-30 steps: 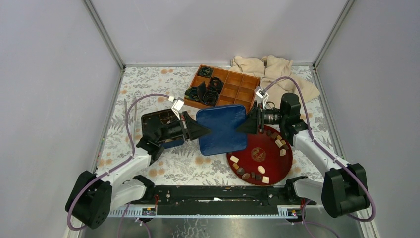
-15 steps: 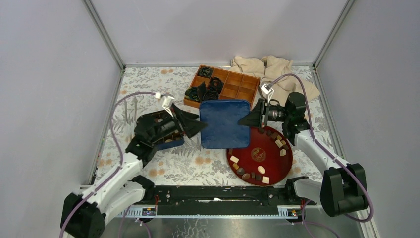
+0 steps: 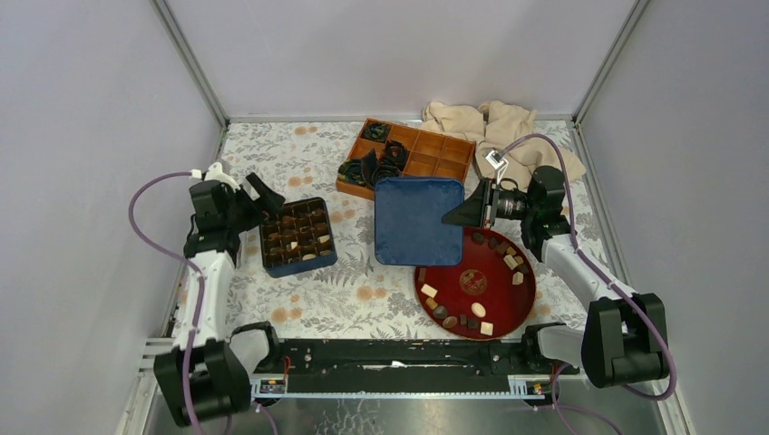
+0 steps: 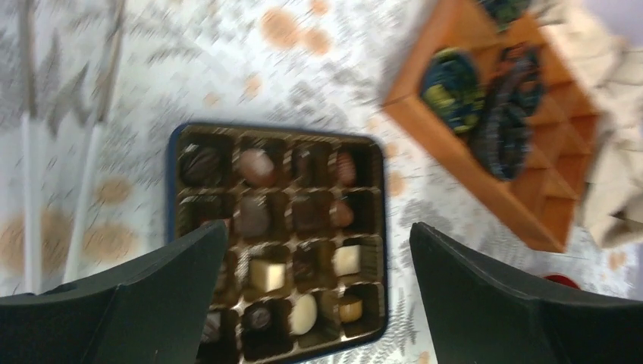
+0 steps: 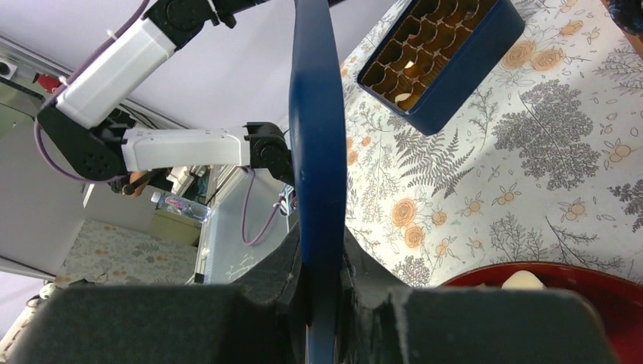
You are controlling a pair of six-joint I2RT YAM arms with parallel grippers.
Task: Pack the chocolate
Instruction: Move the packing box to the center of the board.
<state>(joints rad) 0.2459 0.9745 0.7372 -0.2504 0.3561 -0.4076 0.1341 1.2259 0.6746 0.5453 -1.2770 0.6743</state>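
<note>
Several chocolates (image 3: 429,291) lie on the red plate (image 3: 508,304). More chocolates (image 4: 267,274) fill the cells of the open blue box (image 3: 297,237). My right gripper (image 3: 458,216) is shut on the right edge of the blue lid (image 3: 419,222), holding it above the table between box and plate. The right wrist view shows the lid (image 5: 318,152) edge-on, pinched in the gripper (image 5: 322,292). My left gripper (image 3: 258,195) is open and empty, left of the box. In the left wrist view it (image 4: 318,227) hangs over the box (image 4: 173,189).
A wooden compartment tray (image 3: 435,163) with black paper cups (image 3: 376,168) stands at the back. A beige cloth (image 3: 499,122) lies behind it on the right. Two thin white sticks (image 4: 83,174) lie left of the box. Grey walls close in both sides.
My left gripper let go of the lid, opened and drew back to the left, uncovering the box. My right gripper closed on the lid and now holds it alone, slightly farther back.
</note>
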